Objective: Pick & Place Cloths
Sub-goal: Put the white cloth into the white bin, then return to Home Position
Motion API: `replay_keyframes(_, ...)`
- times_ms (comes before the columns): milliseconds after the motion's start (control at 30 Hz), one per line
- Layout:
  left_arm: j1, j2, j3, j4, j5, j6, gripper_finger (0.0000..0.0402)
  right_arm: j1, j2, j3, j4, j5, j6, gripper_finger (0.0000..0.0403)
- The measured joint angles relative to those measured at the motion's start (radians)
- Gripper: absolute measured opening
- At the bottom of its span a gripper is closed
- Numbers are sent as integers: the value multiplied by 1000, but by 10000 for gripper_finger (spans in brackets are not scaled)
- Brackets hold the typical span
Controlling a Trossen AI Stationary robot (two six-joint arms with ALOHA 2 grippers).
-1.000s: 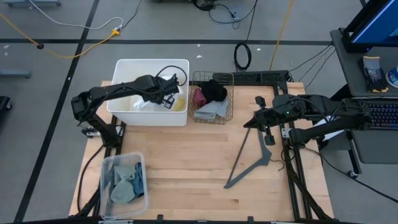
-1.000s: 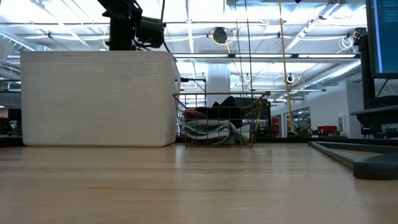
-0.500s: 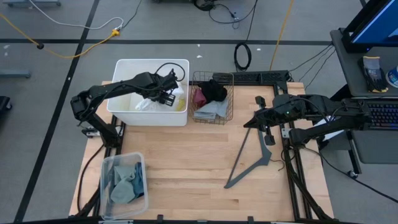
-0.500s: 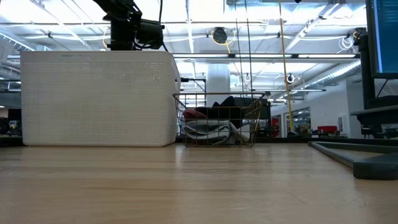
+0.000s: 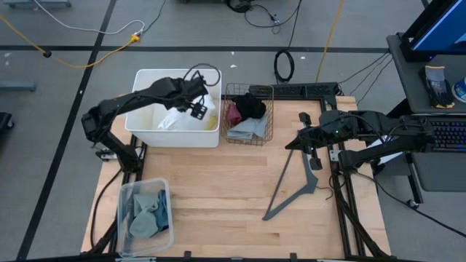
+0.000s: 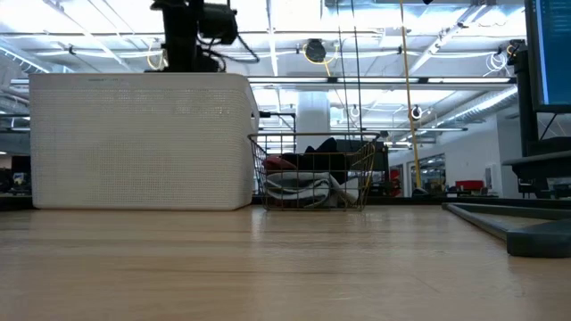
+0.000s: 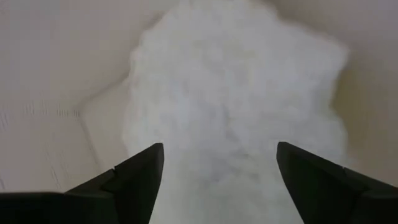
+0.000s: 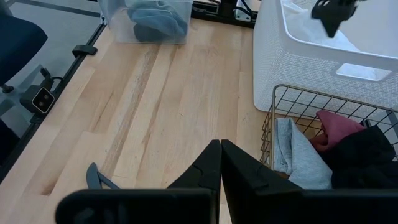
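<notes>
Over the white bin [image 5: 138, 94] my left gripper [image 5: 197, 109] hangs open, pointing steeply down. Below it a white cloth [image 7: 236, 93] lies on the bin's floor, framed by the two fingers and clear of them. A yellow cloth [image 5: 212, 117] lies at the bin's right wall. Maroon [image 5: 233, 114], black [image 5: 253, 105] and grey [image 5: 244, 129] cloths fill the wire basket [image 5: 247, 86]. Teal and sage cloths [image 5: 149, 215] lie in a clear tub at the near left. My right gripper [image 5: 291, 143] waits shut above the table's right side.
A thin black angled bar [image 5: 291, 191] lies on the wood at the right, under and in front of my right gripper. The bin's tall wall [image 6: 134, 143] and the basket [image 6: 312, 174] stand side by side along the far edge. Bare wood fills the middle.
My left gripper has risen and tipped a little, its fingers standing wider apart than before. The white cloth stays on the bin's floor beneath it.
</notes>
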Motion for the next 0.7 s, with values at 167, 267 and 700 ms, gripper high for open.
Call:
replay_keyframes(167,-10,-15,108,10,-9,82,325,0,0,0,-1,0,0,4)
replay_keyframes(267,-22,-26,157,13,-10,129,322,0,0,0,-1,-3,0,4)
replay_keyframes(700,-268,-140,195,65,-11,190,325,0,0,0,-2,-4,0,4)
